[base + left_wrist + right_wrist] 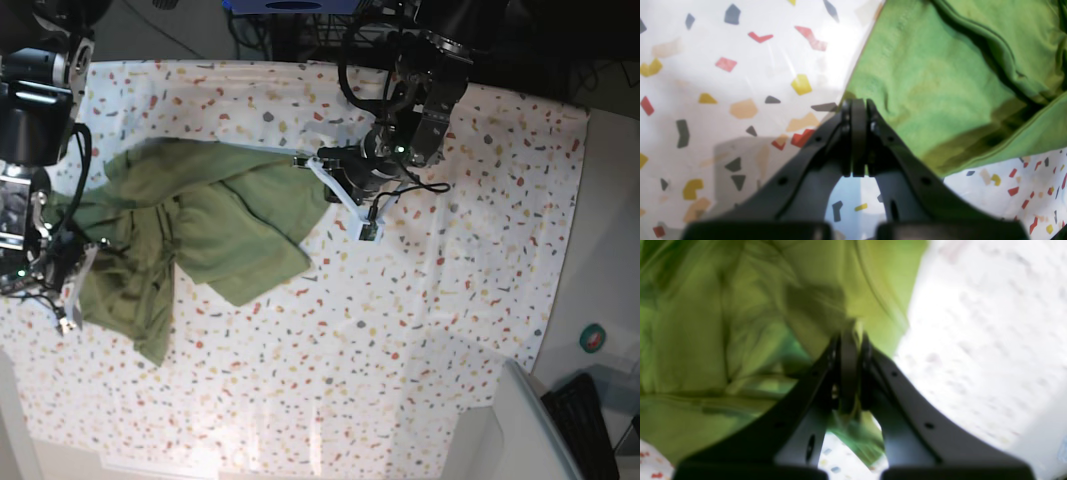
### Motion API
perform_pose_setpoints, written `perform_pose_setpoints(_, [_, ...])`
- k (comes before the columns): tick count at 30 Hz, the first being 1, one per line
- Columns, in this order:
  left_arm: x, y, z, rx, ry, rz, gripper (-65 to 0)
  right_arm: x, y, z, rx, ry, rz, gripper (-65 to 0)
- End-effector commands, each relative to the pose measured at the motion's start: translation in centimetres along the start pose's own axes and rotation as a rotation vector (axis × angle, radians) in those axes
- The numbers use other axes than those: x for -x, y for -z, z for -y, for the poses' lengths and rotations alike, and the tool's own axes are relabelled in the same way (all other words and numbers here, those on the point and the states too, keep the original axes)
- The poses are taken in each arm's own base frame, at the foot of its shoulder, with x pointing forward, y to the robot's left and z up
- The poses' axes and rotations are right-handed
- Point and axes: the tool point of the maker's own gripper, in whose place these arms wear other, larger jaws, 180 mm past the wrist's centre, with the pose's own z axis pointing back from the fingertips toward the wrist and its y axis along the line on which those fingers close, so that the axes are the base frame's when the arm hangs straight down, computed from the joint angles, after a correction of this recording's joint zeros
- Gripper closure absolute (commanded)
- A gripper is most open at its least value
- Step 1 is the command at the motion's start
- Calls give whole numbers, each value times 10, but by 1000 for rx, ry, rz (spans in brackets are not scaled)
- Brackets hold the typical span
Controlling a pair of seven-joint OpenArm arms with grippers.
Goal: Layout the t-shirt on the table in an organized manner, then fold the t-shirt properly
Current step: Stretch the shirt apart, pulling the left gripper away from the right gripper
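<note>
The olive-green t-shirt [200, 220] lies crumpled on the left part of the speckled table [450, 300], with folds bunched over each other. My left gripper [305, 162] is at the shirt's upper right edge. In the left wrist view the left gripper [858, 103] is shut, and the t-shirt [923, 83] meets its tips at a corner of the fabric. My right gripper [75, 265] is at the shirt's left side. The blurred right wrist view shows the right gripper [850, 336] shut, with green t-shirt [723, 323] cloth caught between the fingers.
A plain grey bin [520, 430] stands off the table's lower right corner. A small green round object [594, 338] and a dark object [585, 410] lie beyond the table's right edge. Cables and arm hardware crowd the top edge.
</note>
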Motion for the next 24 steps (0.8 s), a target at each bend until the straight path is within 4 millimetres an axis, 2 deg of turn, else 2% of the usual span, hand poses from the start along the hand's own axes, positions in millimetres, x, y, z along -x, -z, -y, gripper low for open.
perform_pose_setpoints(1, [-19,-1,11,24,4,51,0,-22,-20,15,51,-10,76,0])
perform_pose_setpoints(4, [-24,1,17,32,3,60,0,-29,-53,21,130,-41,135,0])
perform_pose_setpoints(7, [-43,3,25,46,4,91,0,-35,-77,18,173,-51,177,0])
perform_pose_setpoints(9, [-55,7,30,54,3,105,0,-31,-83,21,189,-38,188,0])
perform_pose_setpoints(11, [-80,12,48,82,10,134,0,-26,-84,26,196,53,200,0])
perform_pose_setpoints(13, [-85,22,59,96,55,86,0,-28,-85,32,209,126,240,0])
perform_pose_setpoints(16, [-73,41,73,104,128,-19,0,-35,-88,35,220,145,282,0])
perform_pose_setpoints(18, [-55,50,71,92,157,-78,0,-37,-88,35,222,146,289,0])
perform_pose_setpoints(20, [-38,56,63,74,160,-131,0,-44,-91,38,224,160,306,0])
perform_pose_setpoints(22, [-21,60,43,38,156,-177,0,-51,-90,40,216,168,312,0])
perform_pose_setpoints(24, [-21,61,23,5,123,-162,0,-63,-88,44,206,182,321,0])
